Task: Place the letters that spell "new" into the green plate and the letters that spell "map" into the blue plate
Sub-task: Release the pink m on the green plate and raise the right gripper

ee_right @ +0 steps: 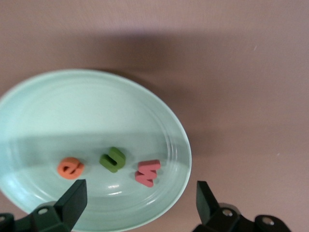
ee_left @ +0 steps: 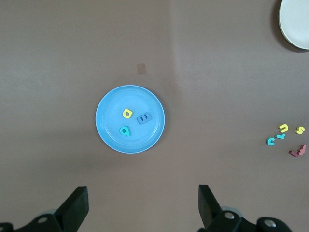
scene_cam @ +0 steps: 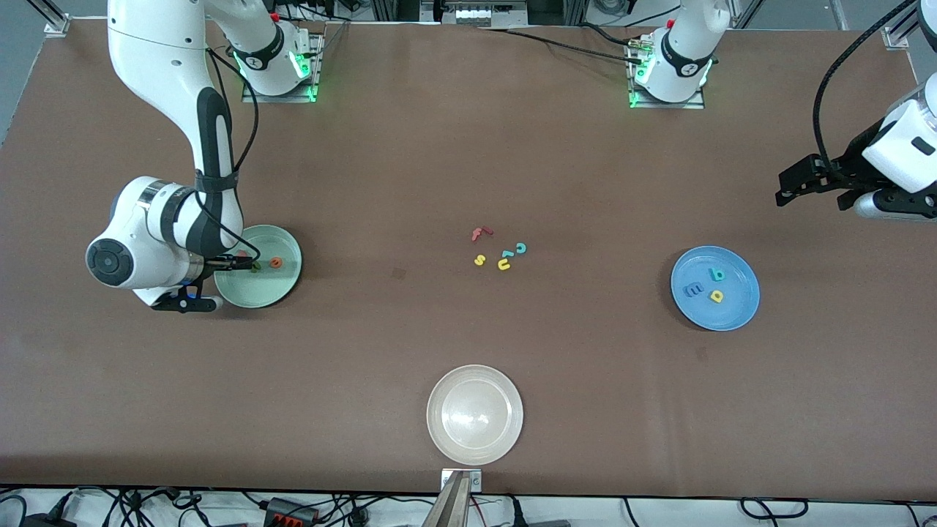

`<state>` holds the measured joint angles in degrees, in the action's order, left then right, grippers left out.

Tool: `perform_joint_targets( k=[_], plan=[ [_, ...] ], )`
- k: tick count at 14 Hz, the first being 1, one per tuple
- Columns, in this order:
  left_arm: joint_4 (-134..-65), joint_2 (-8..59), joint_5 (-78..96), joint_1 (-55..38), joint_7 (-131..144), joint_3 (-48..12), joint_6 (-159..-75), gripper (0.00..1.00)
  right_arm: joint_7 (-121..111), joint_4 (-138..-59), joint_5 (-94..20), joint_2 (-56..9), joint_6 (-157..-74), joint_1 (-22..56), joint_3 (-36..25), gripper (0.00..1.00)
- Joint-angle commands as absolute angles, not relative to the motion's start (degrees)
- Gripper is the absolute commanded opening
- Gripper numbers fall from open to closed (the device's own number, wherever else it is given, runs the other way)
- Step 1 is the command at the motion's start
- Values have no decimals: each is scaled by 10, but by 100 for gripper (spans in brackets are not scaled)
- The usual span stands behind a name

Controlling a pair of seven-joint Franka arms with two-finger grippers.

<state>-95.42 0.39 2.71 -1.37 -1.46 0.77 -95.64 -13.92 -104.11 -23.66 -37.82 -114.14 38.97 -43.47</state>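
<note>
The pale green plate (scene_cam: 267,291) (ee_right: 87,111) lies toward the right arm's end of the table. In it lie an orange "e" (scene_cam: 276,263) (ee_right: 71,168), a dark green "n" (scene_cam: 255,268) (ee_right: 112,159) and a pinkish-red "w" (ee_right: 147,172). My right gripper (scene_cam: 238,265) (ee_right: 140,191) hangs just over the plate's edge, open, holding nothing. The blue plate (scene_cam: 734,313) (ee_left: 145,96) holds a blue "m" (scene_cam: 692,290) (ee_left: 144,118), a teal "a" (scene_cam: 718,274) (ee_left: 125,130) and a yellow "p" (scene_cam: 717,296) (ee_left: 127,113). My left gripper (scene_cam: 789,192) (ee_left: 143,193) waits open and empty above bare table beside the blue plate.
Several loose letters lie mid-table: a red "f" (scene_cam: 481,233) (ee_left: 298,151), a yellow "s" (scene_cam: 479,260), a yellow "u" (scene_cam: 504,264) and a teal "c" (scene_cam: 520,248). A whitish-beige plate (scene_cam: 474,439) (ee_left: 294,29) sits near the front edge.
</note>
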Motion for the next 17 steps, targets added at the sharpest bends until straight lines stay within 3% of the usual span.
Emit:
perform_joint_targets(
  k=[1, 5, 7, 10, 14, 17],
  plan=[
    [-935, 11, 27, -12, -18, 4, -937, 100, -144, -1021, -246, -367, -1138, 374, -432, 100],
    [-935, 10, 15, -17, -18, 4, -938, 100, -147, -985, -281, -365, -1130, 374, -430, 100],
    [-935, 9, 16, -18, -18, 4, -936, 100, -117, -983, -301, -334, -1127, 347, -403, 100],
    [-935, 9, 14, -18, -18, -4, -937, 100, -44, -976, -227, -258, -1126, 218, -247, 100],
    [-934, 6, -10, -18, -17, -7, -922, 100, 5, -959, -94, -177, -1112, 136, -137, 100],
    [-928, 5, -14, -18, -17, -13, -896, 100, 8, -875, -47, -156, -1001, 78, -87, 100]
  ],
)
